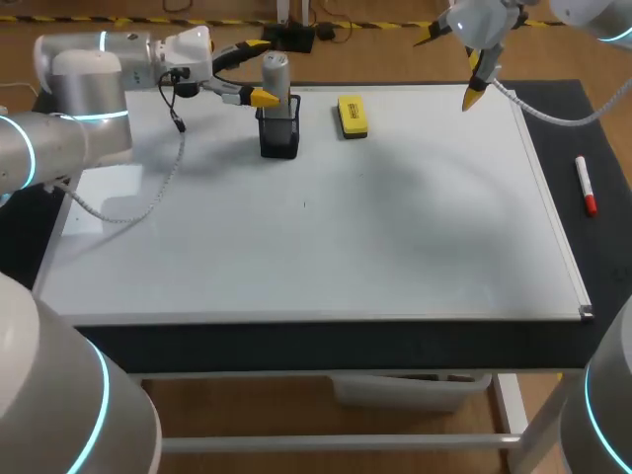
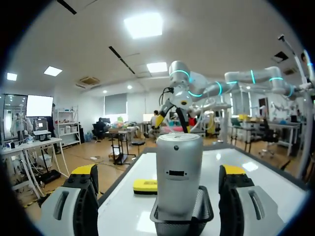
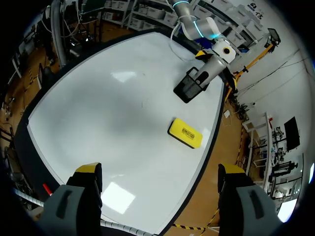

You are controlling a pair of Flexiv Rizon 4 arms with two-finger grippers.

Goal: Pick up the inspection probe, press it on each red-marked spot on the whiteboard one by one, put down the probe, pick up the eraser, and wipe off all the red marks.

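The inspection probe (image 1: 276,77), a silver cylinder, stands upright in a black mesh holder (image 1: 279,136) near the far edge of the whiteboard (image 1: 326,247), toward its far left. The left gripper (image 1: 255,71) sits level with the probe's top, its yellow-tipped fingers spread wide with the probe between them; from the left wrist view neither finger touches it. The yellow eraser (image 1: 352,115) lies flat just beside the holder, also by the far edge. The right gripper (image 3: 157,184) hangs high over the far right corner, fingers apart and holding nothing.

I can make out no red marks on the board, only a faint dark speck near its middle. That fits either a wiped board with the probe set back, or a gripper about to take the probe.

The risk I see: the holder looks light, so an off-centre closing could tip probe and holder together, or knock them into the eraser. A red marker (image 1: 586,186) lies off the board's right edge.
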